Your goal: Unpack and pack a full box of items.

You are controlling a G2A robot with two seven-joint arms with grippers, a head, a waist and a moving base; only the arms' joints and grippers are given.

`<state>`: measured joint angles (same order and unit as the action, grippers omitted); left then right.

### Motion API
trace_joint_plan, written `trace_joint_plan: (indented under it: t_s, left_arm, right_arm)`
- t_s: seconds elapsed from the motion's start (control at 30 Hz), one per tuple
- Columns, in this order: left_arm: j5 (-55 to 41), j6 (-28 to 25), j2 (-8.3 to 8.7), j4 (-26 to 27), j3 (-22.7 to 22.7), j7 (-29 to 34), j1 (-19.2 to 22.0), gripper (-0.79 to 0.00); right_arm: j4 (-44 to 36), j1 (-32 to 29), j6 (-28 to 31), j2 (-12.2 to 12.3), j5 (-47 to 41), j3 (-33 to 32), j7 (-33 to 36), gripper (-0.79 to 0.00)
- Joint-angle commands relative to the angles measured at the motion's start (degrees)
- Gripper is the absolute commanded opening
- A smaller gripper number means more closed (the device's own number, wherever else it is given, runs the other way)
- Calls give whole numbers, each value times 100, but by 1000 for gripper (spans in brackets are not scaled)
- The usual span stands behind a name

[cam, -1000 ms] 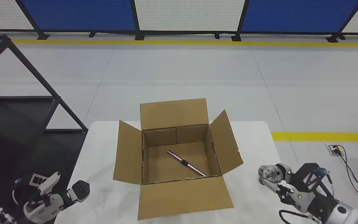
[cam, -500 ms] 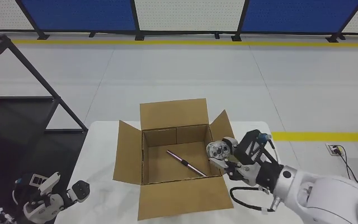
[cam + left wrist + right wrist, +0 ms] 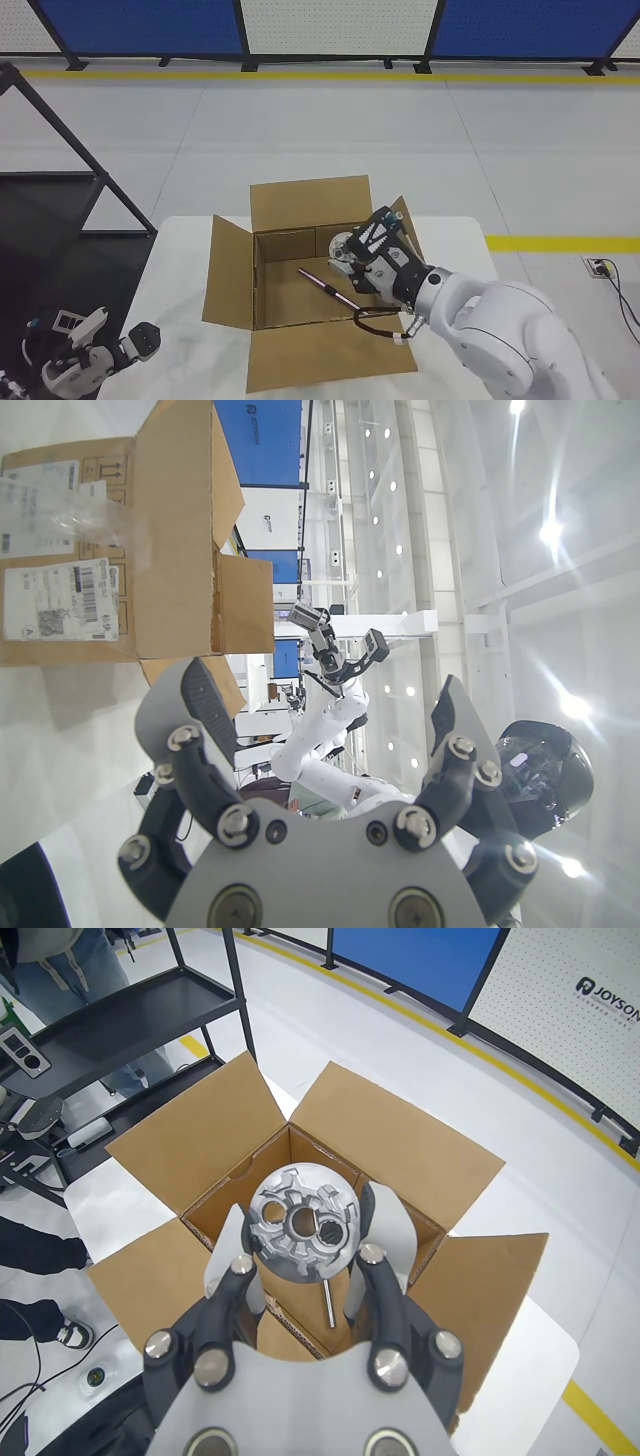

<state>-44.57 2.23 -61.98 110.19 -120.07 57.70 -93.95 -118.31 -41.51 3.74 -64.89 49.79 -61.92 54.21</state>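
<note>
Packing step, by my reading: right gripper [image 3: 304,1210] clamps toothed metal disc [image 3: 300,1248] over the open box [image 3: 385,1138] — rod [image 3: 328,1303] lies inside. Next, likely: lower, release clear of rod. Left gripper [image 3: 322,672] spread, empty.

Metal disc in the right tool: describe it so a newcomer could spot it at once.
Start at the open cardboard box on the white table. Above its opening the right tool grips a round grey metal disc by its rim. Its face has raised teeth and several holes, unlike the thin rod lying on the box floor.
</note>
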Motion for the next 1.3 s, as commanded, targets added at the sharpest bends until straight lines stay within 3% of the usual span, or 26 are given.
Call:
trace_joint_plan:
  t_s: [0.0, 0.13, 0.27, 0.47, 0.7, 1.1, 1.27]
  left_arm:
    - [0, 0, 0, 0, 0, 0, 0, 0]
    - [0, 0, 0, 0, 0, 0, 0, 0]
    - [0, 0, 0, 0, 0, 0, 0, 0]
    - [0, 0, 0, 0, 0, 0, 0, 0]
    - [0, 0, 0, 0, 0, 0, 0, 0]
    - [0, 0, 0, 0, 0, 0, 0, 0]
    - [0, 0, 0, 0, 0, 0, 0, 0]
  right_arm:
    - [0, 0, 0, 0, 0, 0, 0, -785]
    - [65, -43, -29, -3, -14, 10, -44, -785]
    - [802, 261, -205, -141, -423, 470, -281, -785]
    - [2324, 1219, -505, -530, -704, 1578, -512, -785]
    - [3766, 1805, -789, -982, -830, 2462, -821, -785]
    - [5542, 2281, -1873, -1661, -829, 3107, -1171, -785]
    - [6147, 2433, -1955, -1935, -1005, 3225, -1296, -785]
